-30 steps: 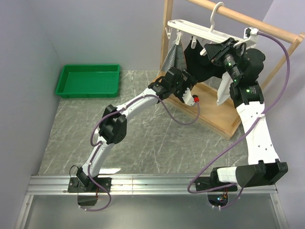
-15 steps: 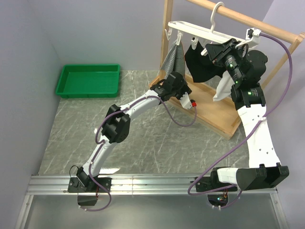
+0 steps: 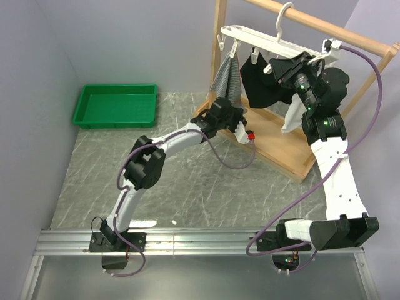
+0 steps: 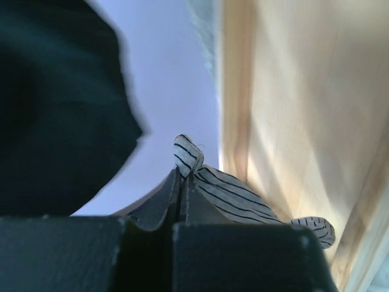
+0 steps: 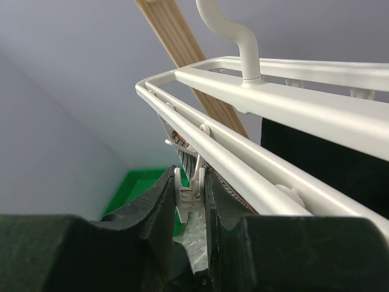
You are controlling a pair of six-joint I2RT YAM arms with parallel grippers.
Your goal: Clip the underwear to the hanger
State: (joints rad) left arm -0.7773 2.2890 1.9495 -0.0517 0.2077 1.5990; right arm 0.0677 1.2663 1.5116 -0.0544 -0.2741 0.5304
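Underwear point(image 3: 228, 75) hangs from the left end of the hanger point(image 3: 262, 40), beside a black garment point(image 3: 262, 87), all on the wooden rack point(image 3: 284, 147). Left gripper point(image 3: 226, 103) is at the cloth's lower edge. Right gripper point(image 3: 279, 65) is up at the hanger bars. Green tray point(image 3: 115, 106) lies far left on the table point(image 3: 187, 181).

Left wrist: jaws are clenched on a fold of the striped underwear, black garment at left.

Right wrist: fingers point(image 5: 161, 201) are clamped on a white clip point(image 5: 189, 194) under the hanger bars, striped cloth just behind.
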